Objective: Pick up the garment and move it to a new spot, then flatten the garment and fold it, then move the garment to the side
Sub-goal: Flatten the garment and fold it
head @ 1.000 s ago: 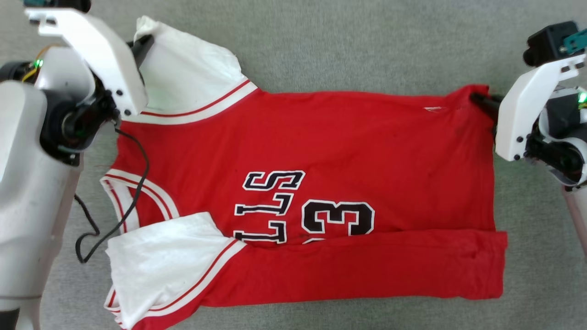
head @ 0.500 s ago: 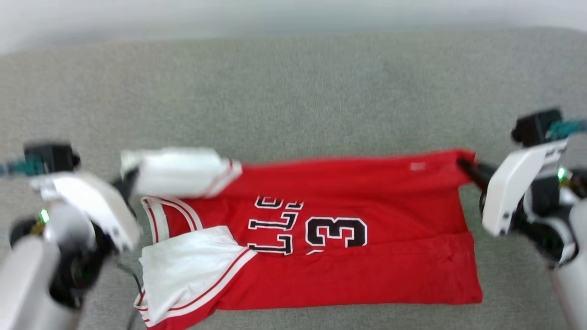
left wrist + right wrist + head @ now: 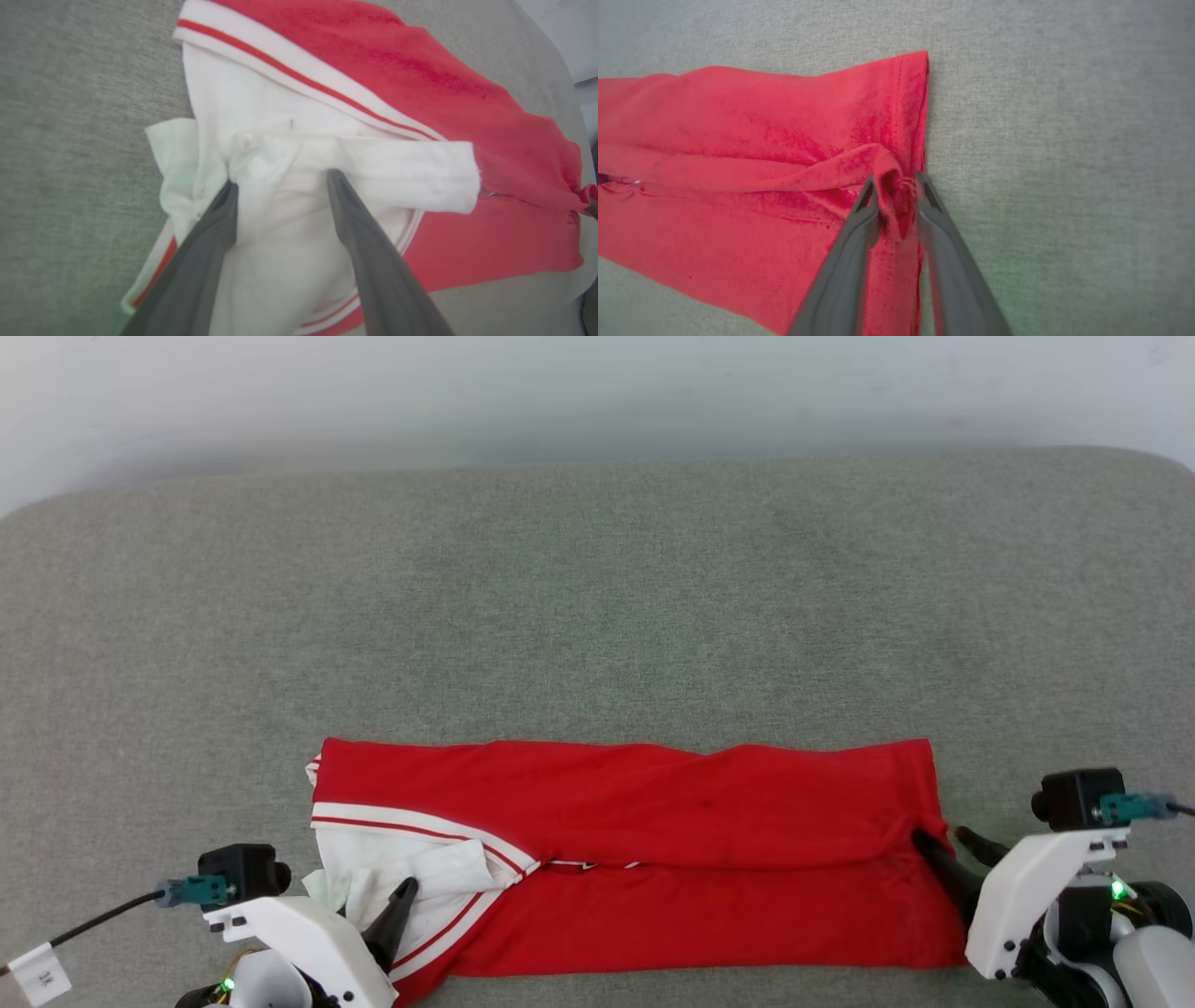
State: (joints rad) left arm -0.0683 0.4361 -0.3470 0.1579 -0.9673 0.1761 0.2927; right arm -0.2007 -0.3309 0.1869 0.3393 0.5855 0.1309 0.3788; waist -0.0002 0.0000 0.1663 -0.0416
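The garment [image 3: 653, 803] lies on the grey cushion as a long red strip, folded lengthwise, plain red side up, white sleeves [image 3: 411, 868] bunched at its left end. My left gripper [image 3: 387, 901] hovers over that end. In the left wrist view, the left gripper [image 3: 280, 179] is open, its fingers apart over the crumpled white sleeve [image 3: 373, 172]. My right gripper [image 3: 941, 840] is at the strip's right end. The right wrist view shows the right gripper [image 3: 896, 182] with its jaws parted and a ridge of red hem [image 3: 892, 177] standing between them.
The grey cushion [image 3: 597, 597] stretches far beyond the garment to a pale wall [image 3: 597, 392] at the back. A black cable with a white tag [image 3: 42, 975] trails off my left wrist at the lower left.
Both grippers carried the garment's far edge toward me and laid it over the near half, hiding the letters and number. Both then opened. The head camera tilted up.
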